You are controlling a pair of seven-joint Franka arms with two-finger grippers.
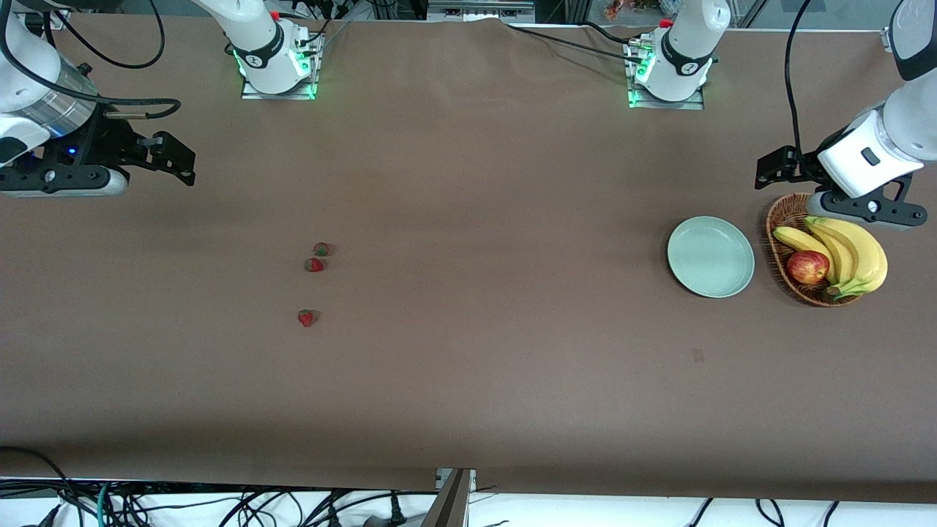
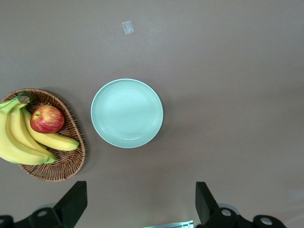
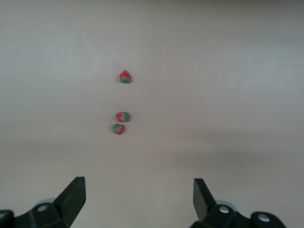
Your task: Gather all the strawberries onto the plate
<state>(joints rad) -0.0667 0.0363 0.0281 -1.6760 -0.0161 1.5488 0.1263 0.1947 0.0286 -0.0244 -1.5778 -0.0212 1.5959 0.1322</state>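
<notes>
Three small red strawberries with green tops lie on the brown table toward the right arm's end: two close together (image 1: 320, 249) (image 1: 314, 264) and one nearer the front camera (image 1: 306, 318). They also show in the right wrist view (image 3: 125, 76) (image 3: 122, 116) (image 3: 118, 128). The pale mint-green plate (image 1: 710, 256) lies empty toward the left arm's end and also shows in the left wrist view (image 2: 127, 113). My right gripper (image 1: 179, 162) (image 3: 138, 184) is open and empty, up in the air, apart from the berries. My left gripper (image 1: 774, 170) (image 2: 140, 190) is open and empty, beside the plate and basket.
A brown wicker basket (image 1: 782, 219) (image 2: 66, 166) stands beside the plate at the left arm's end, holding a red-yellow apple (image 1: 807, 266) (image 2: 47, 118) and bananas (image 1: 849, 252) (image 2: 19, 137). A small patch of tape (image 1: 697, 356) (image 2: 127, 27) lies nearer the front camera than the plate.
</notes>
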